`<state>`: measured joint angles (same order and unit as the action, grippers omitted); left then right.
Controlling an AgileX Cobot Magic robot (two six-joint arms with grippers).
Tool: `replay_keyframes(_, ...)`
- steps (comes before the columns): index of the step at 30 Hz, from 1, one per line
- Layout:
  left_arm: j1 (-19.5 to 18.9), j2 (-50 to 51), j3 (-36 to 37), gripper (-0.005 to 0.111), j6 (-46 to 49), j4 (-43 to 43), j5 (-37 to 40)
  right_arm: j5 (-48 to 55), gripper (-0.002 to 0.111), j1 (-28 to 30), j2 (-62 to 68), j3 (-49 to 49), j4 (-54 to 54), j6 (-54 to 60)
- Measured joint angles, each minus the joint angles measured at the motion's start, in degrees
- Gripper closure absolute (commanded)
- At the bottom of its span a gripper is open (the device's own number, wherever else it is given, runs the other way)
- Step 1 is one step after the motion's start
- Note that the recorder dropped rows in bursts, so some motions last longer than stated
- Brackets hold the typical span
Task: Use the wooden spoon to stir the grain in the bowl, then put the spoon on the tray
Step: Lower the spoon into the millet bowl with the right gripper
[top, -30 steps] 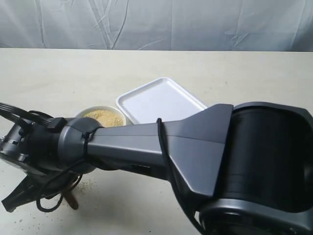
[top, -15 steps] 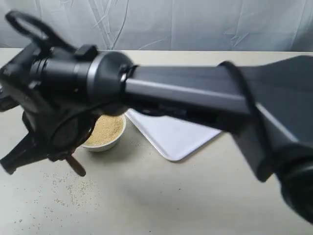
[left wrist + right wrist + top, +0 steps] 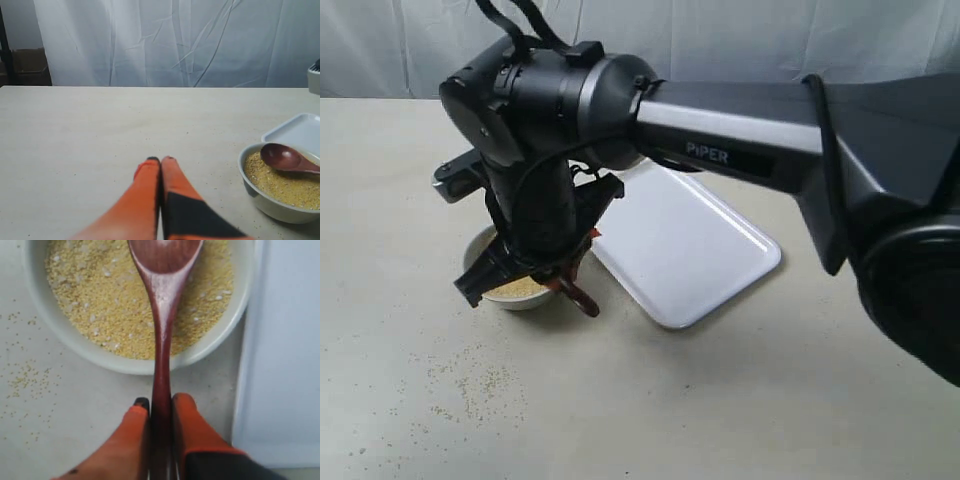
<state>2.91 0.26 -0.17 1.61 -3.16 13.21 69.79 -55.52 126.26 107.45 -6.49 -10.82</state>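
Observation:
The white bowl (image 3: 523, 301) of golden grain (image 3: 516, 289) stands left of the white tray (image 3: 680, 240). My right gripper (image 3: 558, 284) hangs over the bowl's near side, shut on the dark wooden spoon (image 3: 582, 298). In the right wrist view the gripper (image 3: 157, 402) clamps the spoon (image 3: 162, 315) by its handle, and the head lies over the grain (image 3: 100, 300) inside the bowl (image 3: 67, 339). My left gripper (image 3: 160, 160) is shut on nothing, held well above the table and pointing out across it, with the bowl (image 3: 265, 202) and spoon head (image 3: 282, 157) off to one side.
Spilled grains (image 3: 470, 380) dot the table in front of the bowl, also seen as spilled grains (image 3: 20, 380) beside it. The tray (image 3: 285, 340) edge runs close to the bowl. A white curtain (image 3: 165, 40) backs the table.
The right arm swung up from the front left of the table to above the bowl, carrying the spoon; its head now lies over the grain. The exterior view's framing stayed the same.

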Motion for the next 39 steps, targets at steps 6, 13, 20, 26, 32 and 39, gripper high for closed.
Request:
replay_keyframes(6, 0.0, 0.0, 0.0, 0.107, 0.0, 0.0, 0.0, -0.9, 0.109, 0.0, 1.7, 0.0, 2.2, 1.0)
replay_keyframes(13, 0.0, 0.0, 0.0, 0.107, 0.0, 0.0, 0.0, -1.7, 0.109, 0.0, 1.7, 0.0, 2.3, 1.0)
replay_keyframes(20, 0.0, 0.0, 0.0, 0.107, 0.0, 0.0, 0.0, -2.3, 0.109, 0.0, 1.7, 0.0, 2.3, 1.0)
replay_keyframes(26, 0.0, 0.0, 0.0, 0.107, 0.1, 0.0, 0.0, -2.4, 0.104, 0.0, 1.7, 0.0, 2.3, 1.0)
replay_keyframes(32, 0.0, 0.0, 0.0, 0.107, 0.1, 0.0, 0.0, -2.9, 0.072, 0.0, 1.7, 0.0, 2.3, 1.1)
replay_keyframes(39, 0.0, 0.0, 0.0, 0.107, 0.1, 0.0, 0.0, -3.3, 0.071, 0.0, 0.7, 0.0, 1.1, -1.9)
